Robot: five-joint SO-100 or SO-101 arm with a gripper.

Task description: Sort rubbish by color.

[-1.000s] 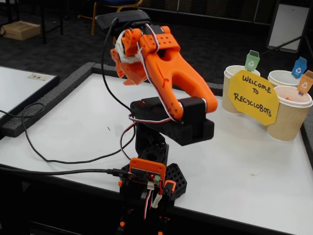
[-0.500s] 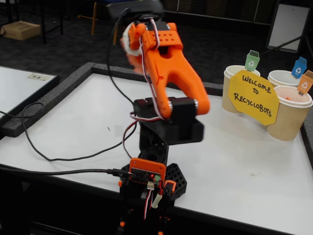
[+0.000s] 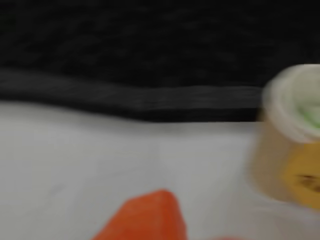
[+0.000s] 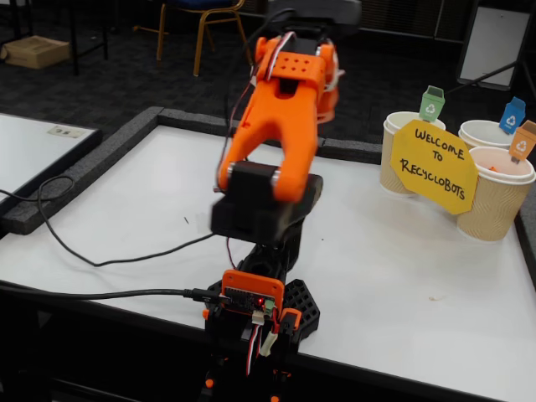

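Observation:
In the fixed view my orange arm is raised and swung toward the paper cups, with my gripper (image 4: 331,71) high above the table's far edge and mostly hidden behind the arm. A pale sliver of rubbish (image 4: 339,79) shows at its right side, held between the jaws. The wrist view is blurred: one orange finger (image 3: 145,217) rises from the bottom edge over the white table, and a beige cup (image 3: 285,145) with a green smear at its top sits at the right. No other rubbish is in view outside the cups.
Three beige cups stand at the right of the table: green tag (image 4: 433,101), blue tag (image 4: 514,112), orange tag (image 4: 494,201). A yellow sign (image 4: 434,166) leans against them. A black cable (image 4: 84,261) crosses the left side. A black rim (image 4: 126,134) borders the table.
The arm has swung from the left of the fixed view toward the right, carrying the gripper and the pale wad from upper left to above centre, nearer the cups.

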